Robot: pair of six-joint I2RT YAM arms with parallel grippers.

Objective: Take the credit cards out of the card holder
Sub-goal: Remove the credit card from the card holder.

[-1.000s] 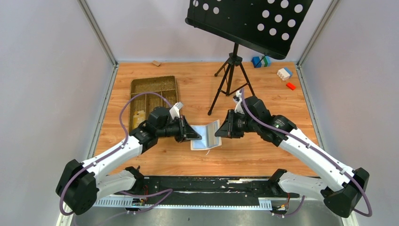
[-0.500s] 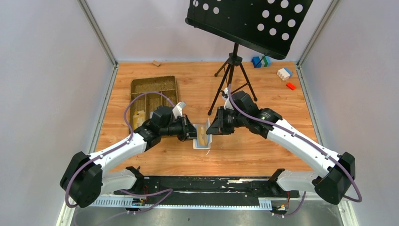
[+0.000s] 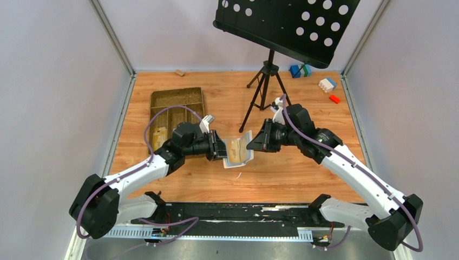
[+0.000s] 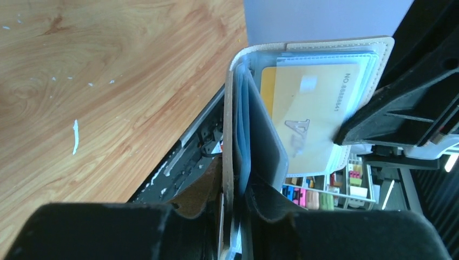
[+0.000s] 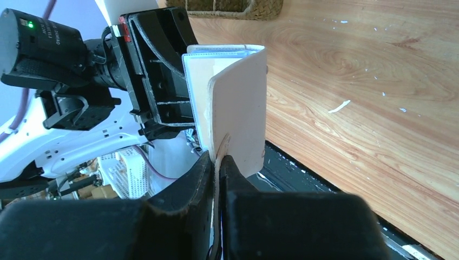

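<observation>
The cream-beige card holder (image 3: 238, 150) hangs open above the table between both grippers. My left gripper (image 3: 223, 149) is shut on its left flap, which stands edge-on in the left wrist view (image 4: 229, 135). My right gripper (image 3: 254, 142) is shut on the right flap (image 5: 241, 108). An orange-yellow card (image 4: 308, 114) lies in the clear pockets of the right half. A grey card (image 4: 266, 147) sticks out of the light blue pocket beside the left flap. No black card shows. The right gripper's finger (image 4: 379, 114) presses against the right flap.
A woven brown compartment tray (image 3: 174, 111) lies at the back left. A music stand's tripod (image 3: 265, 89) stands just behind the holder, its black desk (image 3: 287, 24) overhead. Toy blocks (image 3: 327, 84) lie at the back right, and a small wooden block (image 3: 179, 72) at the back edge.
The right gripper swung left with the right flap, half closing the holder, then moved back right. The holder is open again and the orange-yellow card shows from above.
</observation>
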